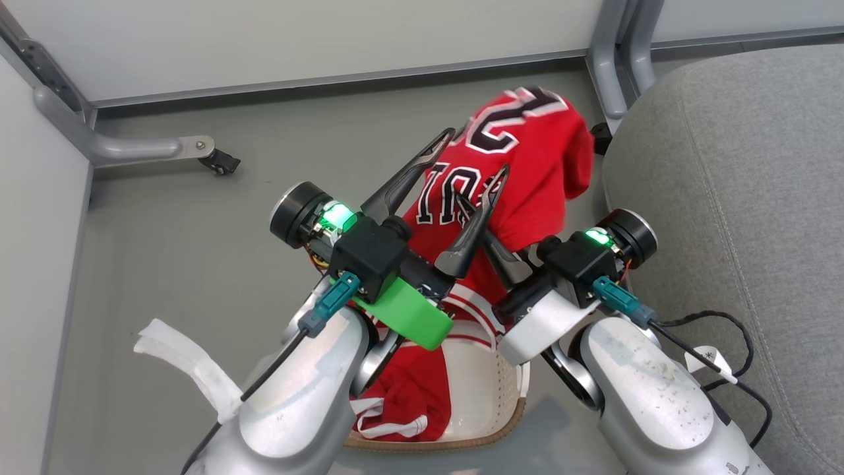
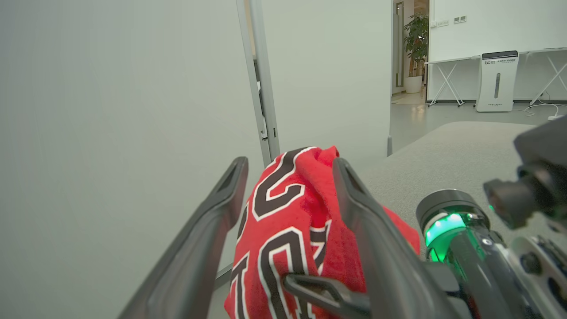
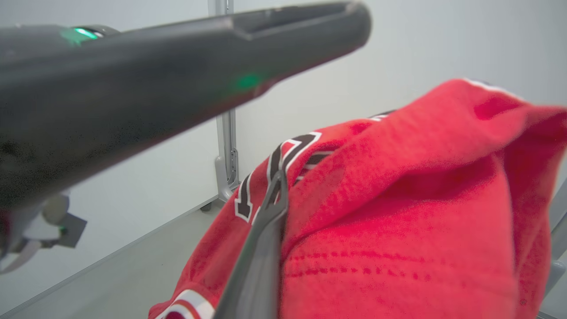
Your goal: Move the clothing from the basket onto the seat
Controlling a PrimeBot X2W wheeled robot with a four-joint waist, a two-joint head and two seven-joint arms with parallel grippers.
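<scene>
Lift-out step: right gripper [image 1: 465,206] clenched on jersey [image 1: 541,152], held above basket [image 1: 491,389], beside seat [image 1: 738,165]; left gripper [image 1: 476,153] released, straddling cloth. In basket: shorts [image 1: 409,389]. Next, likely: swing jersey over seat, let go.

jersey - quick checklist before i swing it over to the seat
1. Right gripper shut on the jersey: ok, it pinches a fold of the cloth.
2. Left gripper released: ok, jaws wide open.
3. Left gripper out of the jersey's way: not ok, it straddles the cloth.
4. Jersey lifted free of the basket: cannot tell, its lower end is hidden.
5. Seat next to the raised jersey, on the robot's right: ok.
6. Basket emptied: not ok, red cloth with striped trim lies in it.
</scene>
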